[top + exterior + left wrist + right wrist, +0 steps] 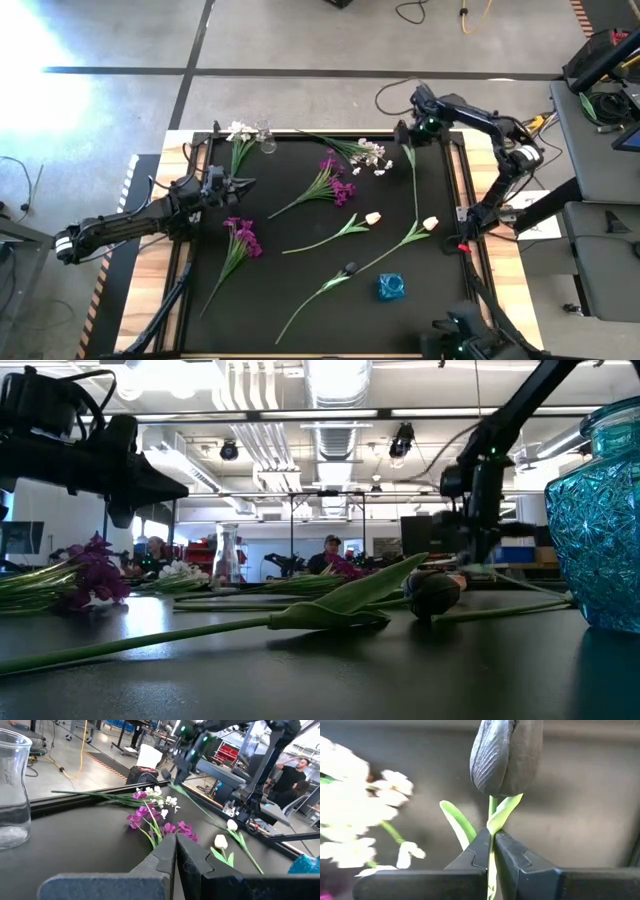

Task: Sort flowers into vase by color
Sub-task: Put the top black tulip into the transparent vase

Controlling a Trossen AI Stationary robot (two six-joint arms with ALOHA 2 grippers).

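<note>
Right tool is clenched on a dark tulip's stem at the bench's far right corner, beside white blossoms. Left tool, pinched closed and empty, hovers near the glass vase.

A black mat carries scattered flowers (purple, white, cream, dark), a clear vase, a blue vase.

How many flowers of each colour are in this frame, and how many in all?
Magenta-purple blossom sprays: 2
Small white blossom clusters: 2
Cream-white tulip buds: 2
Dark tulip buds: 2, one held in the right end effector
Total: 8 flowers
</note>
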